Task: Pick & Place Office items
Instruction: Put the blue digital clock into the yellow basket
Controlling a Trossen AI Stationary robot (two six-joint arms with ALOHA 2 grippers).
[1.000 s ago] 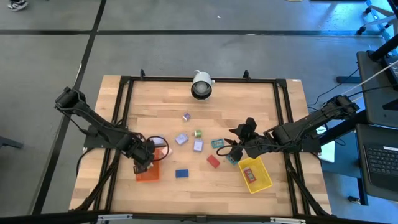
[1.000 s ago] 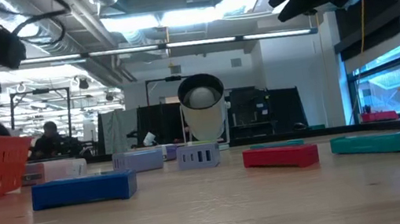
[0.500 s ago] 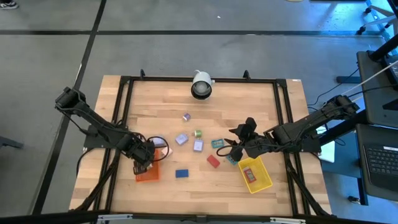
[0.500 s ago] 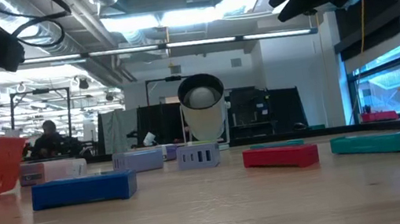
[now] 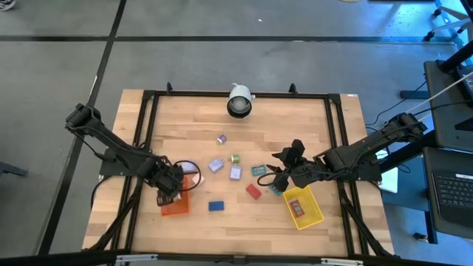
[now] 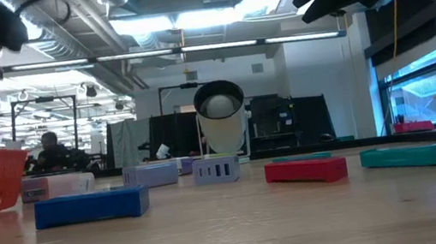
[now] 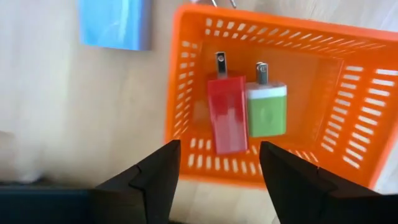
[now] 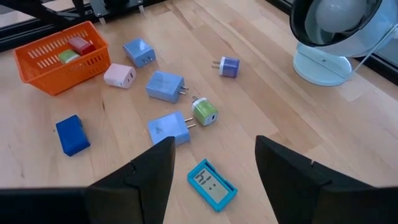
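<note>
Above the orange tray (image 7: 186, 93) I see the left gripper (image 7: 217, 163) released, a red charger (image 7: 226, 113) and green charger (image 7: 267, 112) lying inside. The right gripper (image 8: 211, 163) hovers spread and empty near the yellow tray (image 5: 304, 207); other chargers lie mid-table.

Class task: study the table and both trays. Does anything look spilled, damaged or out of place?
Nothing stands out. Small plastic plug adapters lie scattered, none visibly broken. A red one and green one lie side by side in the orange plastic tray.
</note>
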